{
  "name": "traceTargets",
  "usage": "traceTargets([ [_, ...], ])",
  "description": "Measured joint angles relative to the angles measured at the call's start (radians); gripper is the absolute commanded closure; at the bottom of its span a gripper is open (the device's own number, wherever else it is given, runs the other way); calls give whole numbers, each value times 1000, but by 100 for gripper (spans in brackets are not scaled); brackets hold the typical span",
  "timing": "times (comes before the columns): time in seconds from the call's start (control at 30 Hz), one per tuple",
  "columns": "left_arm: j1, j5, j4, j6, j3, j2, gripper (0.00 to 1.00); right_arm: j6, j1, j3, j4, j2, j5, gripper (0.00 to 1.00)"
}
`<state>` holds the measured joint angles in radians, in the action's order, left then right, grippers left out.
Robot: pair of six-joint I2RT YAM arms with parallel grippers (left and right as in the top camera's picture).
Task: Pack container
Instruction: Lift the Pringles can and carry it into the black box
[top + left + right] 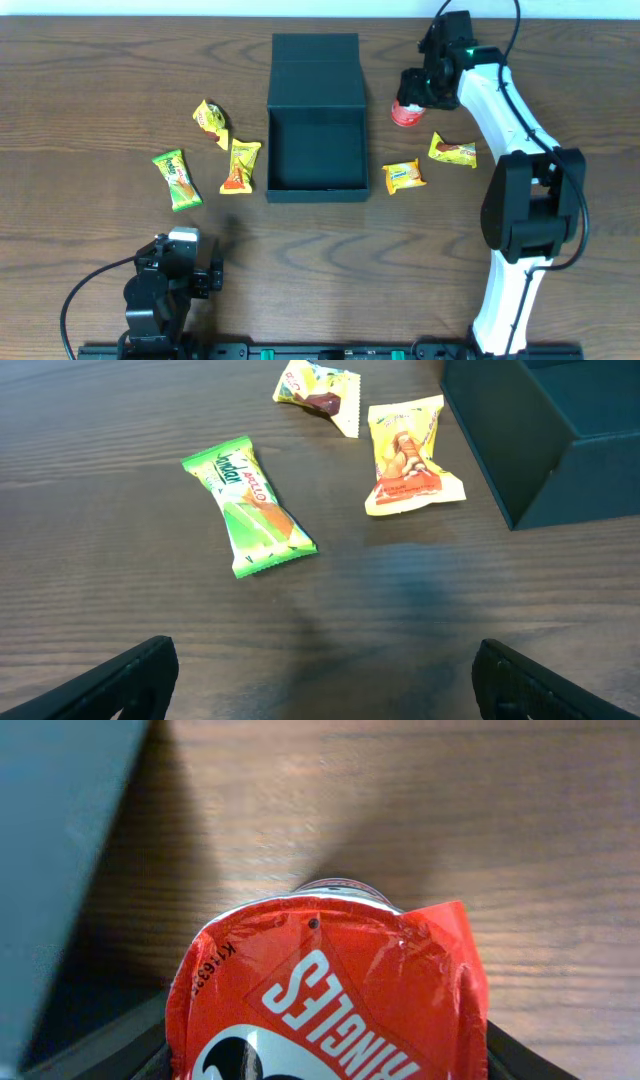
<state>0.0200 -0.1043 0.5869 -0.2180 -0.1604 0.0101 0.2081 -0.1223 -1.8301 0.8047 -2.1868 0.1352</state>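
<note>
The dark teal container (315, 150) stands open at the table's back middle, lid flap lying behind it. Its corner shows in the left wrist view (550, 440) and its side in the right wrist view (50, 850). My right gripper (415, 95) is part open around a small red Pringles can (405, 112), right of the container; the can fills the right wrist view (330, 1000). My left gripper (320, 685) is open and empty near the front left, low over the table. Left of the container lie a green packet (176, 180), a yellow-orange packet (240, 165) and a yellow packet (211, 121).
Two yellow snack packets lie right of the container, one near its front corner (404, 177), one further right (453, 151). The right arm's white links reach from the front right across that side. The left arm base sits at the front left.
</note>
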Motion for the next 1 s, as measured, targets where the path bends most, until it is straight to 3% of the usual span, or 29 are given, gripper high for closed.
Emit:
traceTargets([
  [0.2,0,0,0,0,0,0,5,3,-3,-126,1,11,144,39],
  [0.6,0,0,0,0,0,0,5,29,-73,-295,-58,142,816,40],
  [0.7,0,0,0,0,0,0,5,29,-138,-292,-4,140,882,36],
  [1.0,0,0,0,0,0,0,5,0,-300,-135,28,139,908,45],
])
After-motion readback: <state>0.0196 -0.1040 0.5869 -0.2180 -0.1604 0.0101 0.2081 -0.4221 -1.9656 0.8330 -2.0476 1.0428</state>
